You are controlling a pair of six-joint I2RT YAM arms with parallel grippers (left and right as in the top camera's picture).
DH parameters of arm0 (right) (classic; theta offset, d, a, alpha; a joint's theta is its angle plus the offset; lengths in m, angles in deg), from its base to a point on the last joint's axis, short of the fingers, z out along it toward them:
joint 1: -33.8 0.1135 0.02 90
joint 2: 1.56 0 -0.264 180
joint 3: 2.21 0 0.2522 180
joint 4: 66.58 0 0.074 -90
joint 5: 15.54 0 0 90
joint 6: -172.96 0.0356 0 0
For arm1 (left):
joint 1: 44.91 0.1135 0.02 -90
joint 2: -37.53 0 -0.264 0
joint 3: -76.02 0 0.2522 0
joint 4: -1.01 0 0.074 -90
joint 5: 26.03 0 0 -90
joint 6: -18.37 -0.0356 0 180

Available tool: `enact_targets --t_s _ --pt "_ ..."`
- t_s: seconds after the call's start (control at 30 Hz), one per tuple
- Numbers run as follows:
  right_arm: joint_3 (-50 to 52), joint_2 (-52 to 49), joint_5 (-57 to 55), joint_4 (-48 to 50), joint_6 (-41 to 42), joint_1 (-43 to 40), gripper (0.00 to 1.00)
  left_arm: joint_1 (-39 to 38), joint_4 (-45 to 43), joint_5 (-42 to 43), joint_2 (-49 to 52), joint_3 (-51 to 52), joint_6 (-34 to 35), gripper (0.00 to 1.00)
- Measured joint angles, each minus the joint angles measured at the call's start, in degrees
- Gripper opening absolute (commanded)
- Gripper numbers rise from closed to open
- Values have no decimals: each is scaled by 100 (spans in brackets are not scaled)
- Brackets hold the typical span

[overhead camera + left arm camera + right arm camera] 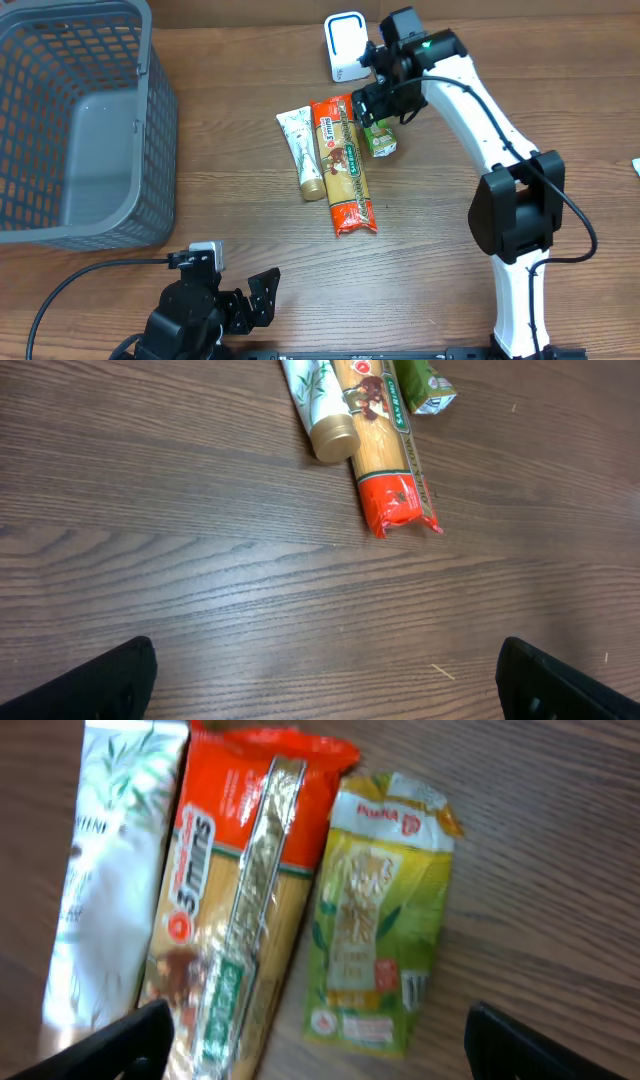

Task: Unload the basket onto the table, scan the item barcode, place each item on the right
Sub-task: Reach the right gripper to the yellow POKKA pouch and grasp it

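Three items lie side by side in mid-table: a white tube (303,150), an orange pasta pack (343,165) and a small green pouch (381,138). My right gripper (372,98) hovers open just above their far ends, holding nothing. From the right wrist the green pouch (385,955) lies between the spread fingers with a barcode near its lower right corner; the pasta pack (250,890) and the tube (110,870) lie to its left. A white, blue-rimmed scanner (345,45) stands behind them. My left gripper (255,298) rests open and empty near the front edge.
A large grey mesh basket (150,120) fills the back left corner. In the left wrist view the tube (320,405), the pasta pack (385,450) and the pouch (425,385) lie far ahead across bare wood.
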Motion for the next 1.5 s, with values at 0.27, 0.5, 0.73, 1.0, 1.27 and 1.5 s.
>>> enact_targets --t_s 0.27,0.5,0.73,1.0,1.27,1.5 --pt "1010 0 -201 835 455 -50 76 0 0 0 0 0 0 100" --pt "1440 0 -369 1130 511 -13 80 0 0 0 0 0 0 99" --pt "1443 0 -575 1287 938 -57 62 0 0 0 0 0 0 100" --pt "1443 0 42 1355 1292 -466 39 0 0 0 0 0 0 100" --pt "1467 0 977 1224 1379 -955 37 0 0 0 0 0 0 100" --pt "1563 0 1447 1012 1493 -1471 36 0 0 0 0 0 0 100"
